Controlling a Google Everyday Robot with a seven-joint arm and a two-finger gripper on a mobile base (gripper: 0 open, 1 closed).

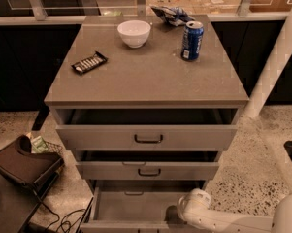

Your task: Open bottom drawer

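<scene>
The bottom drawer [131, 207] is the lowest of three grey drawers and is pulled out the farthest, showing its plain grey interior. Its front panel [121, 225] lies at the bottom edge of the view, and its handle is out of view. My white arm [218, 220] reaches in from the lower right. My gripper [173, 214] is at the drawer's right front corner, mostly hidden behind the white wrist.
The top drawer [148, 138] and middle drawer [148, 171] are each partly open. On the cabinet top sit a white bowl [134, 33], a blue can [192, 41], a dark snack bar [89, 62] and a bag [170, 14]. A dark case [24, 165] and cables lie on the floor at the left.
</scene>
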